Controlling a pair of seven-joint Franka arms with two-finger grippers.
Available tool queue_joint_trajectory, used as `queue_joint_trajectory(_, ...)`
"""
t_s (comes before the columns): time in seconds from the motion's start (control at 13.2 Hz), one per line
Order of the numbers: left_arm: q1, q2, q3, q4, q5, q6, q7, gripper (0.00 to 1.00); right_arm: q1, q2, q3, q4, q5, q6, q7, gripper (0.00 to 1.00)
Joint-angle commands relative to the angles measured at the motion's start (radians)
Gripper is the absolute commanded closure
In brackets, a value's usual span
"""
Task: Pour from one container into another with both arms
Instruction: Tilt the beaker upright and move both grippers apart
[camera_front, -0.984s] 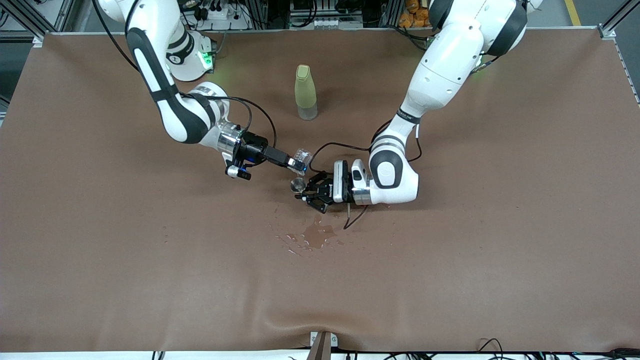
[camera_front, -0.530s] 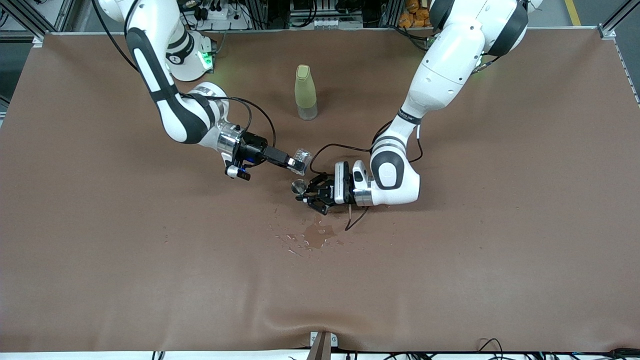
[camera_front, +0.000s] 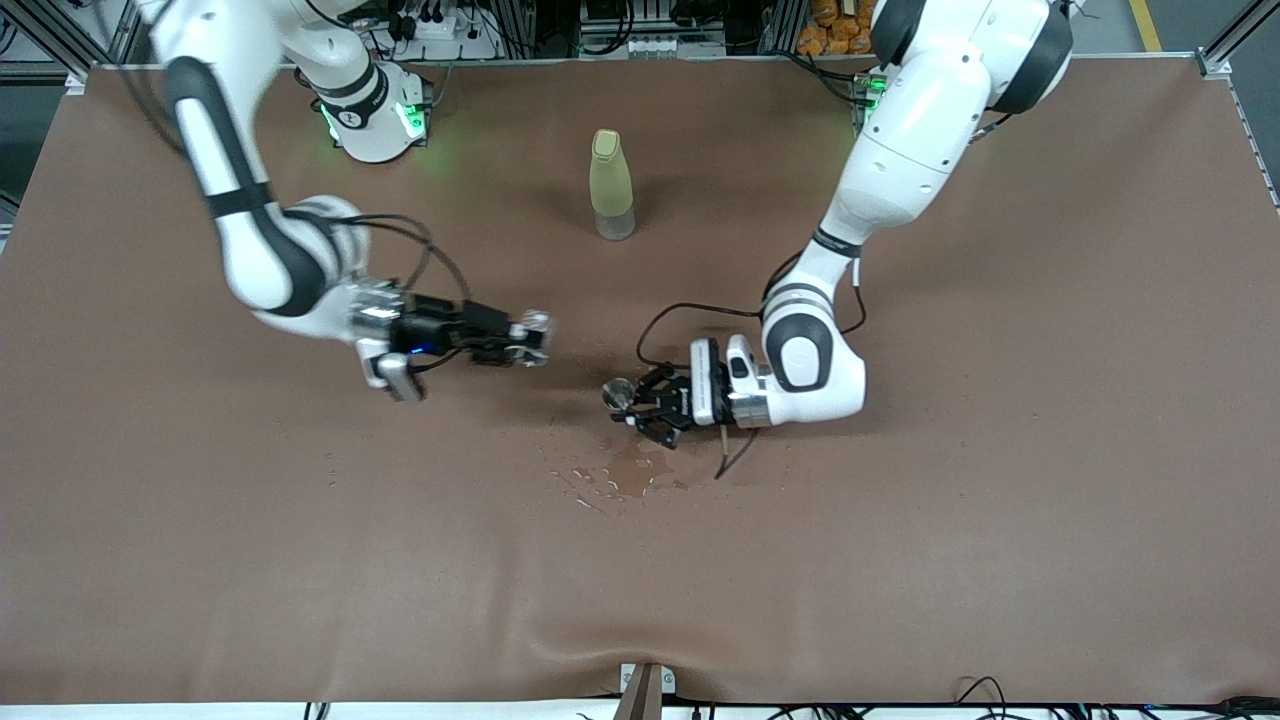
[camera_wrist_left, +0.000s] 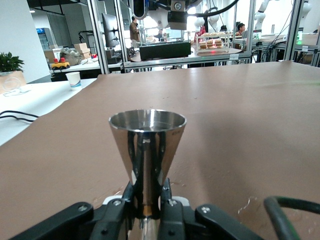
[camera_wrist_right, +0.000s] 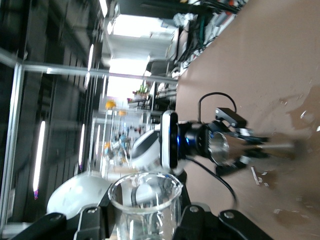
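Facing your right gripper (camera_front: 520, 342), clamped on the glass cup (camera_front: 533, 330), the jigger (camera_front: 617, 394) stands upright in your left gripper's (camera_front: 635, 402) closed fingers, well apart.

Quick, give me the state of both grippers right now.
Left gripper: shut on the metal jigger, held upright above the table.
Right gripper: shut on the clear glass cup, above the table.
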Motion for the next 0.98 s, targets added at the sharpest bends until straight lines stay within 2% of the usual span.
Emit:
queue_joint_trajectory(0.0, 0.078, -0.079, -0.008, -0.079, 0.083, -0.071, -0.022, 1.00, -0.192, 0.024, 0.019, 0.080, -0.245, -0.128, -0.117, 0.86)
queue_joint_trajectory(0.23, 0.173, -0.117, -0.008, -0.111, 0.206, -0.174, -0.091, 1.00, -0.356, 0.084, 0.020, 0.242, -0.538, -0.237, -0.258, 0.86)
queue_joint_trajectory(0.53, 0.360, -0.157, -0.006, -0.171, 0.387, -0.338, -0.107, 1.00, -0.525, 0.245, 0.020, 0.378, -0.559, -0.315, -0.687, 0.85)
queue_joint_trajectory(0.68, 0.457, -0.163, -0.008, -0.171, 0.479, -0.421, -0.133, 1.00, -0.589, 0.331, 0.020, 0.448, -0.559, -0.324, -0.814, 0.86)
queue_joint_trajectory(0.91, 0.592, -0.163, -0.008, -0.168, 0.564, -0.507, -0.141, 1.00, -0.654, 0.463, 0.020, 0.574, -0.603, -0.324, -0.996, 0.85)
